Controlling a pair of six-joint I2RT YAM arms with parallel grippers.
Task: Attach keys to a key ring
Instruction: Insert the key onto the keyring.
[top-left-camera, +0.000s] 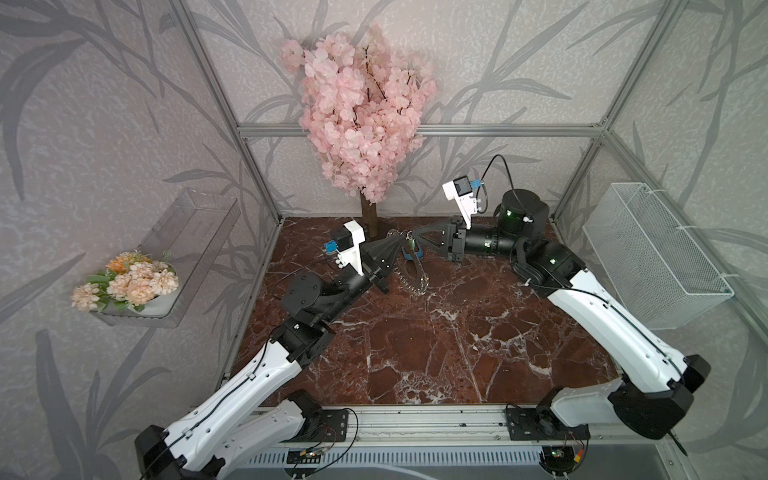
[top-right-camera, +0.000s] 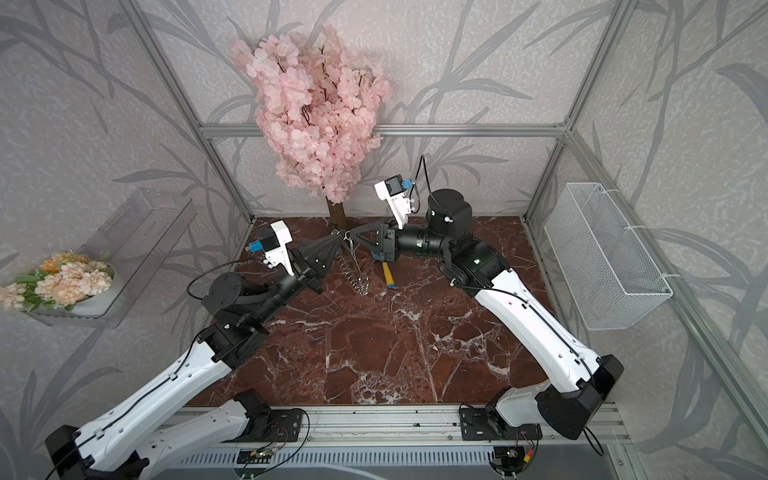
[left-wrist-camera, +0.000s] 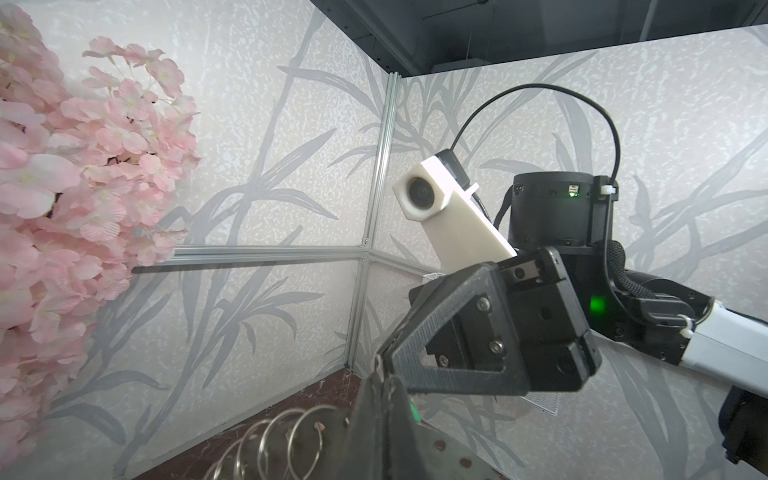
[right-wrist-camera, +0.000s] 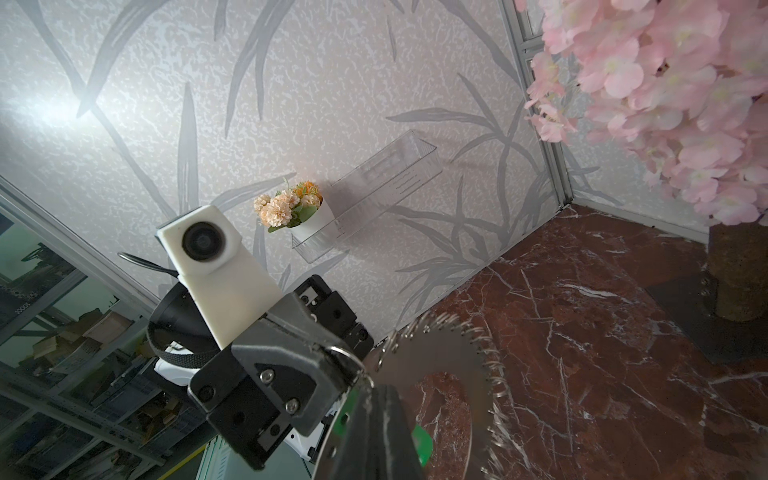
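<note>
The front of the marble table (top-left-camera: 415, 353) is bare. All the work is farther back, where both arms reach in and their tips meet in the air. The left gripper (top-left-camera: 394, 242) is fully closed on the rim of the key ring (top-left-camera: 411, 274), seemingly pinching one small split ring, so the disc hangs tilted below it. Whether its lower edge touches the table cannot be told. The right gripper (top-left-camera: 409, 238) is also fully closed, on the key (right-wrist-camera: 423, 446). The green tag shows on both sides of its fingers, but the metal part is hidden. This looks like the threading step, and the margin seems thin. If the key's hole meets the split ring off-line, the push would probably twist the hanging disc instead of parting the coil. The ring could also slip from such a narrow pinch and drop. The neighbouring rings crowd close, so the key might snag the wrong one. Just beyond lies a toy fork (top-right-camera: 389, 277), and behind it the tree (top-left-camera: 369, 218), which a wide swing could strike.
</note>
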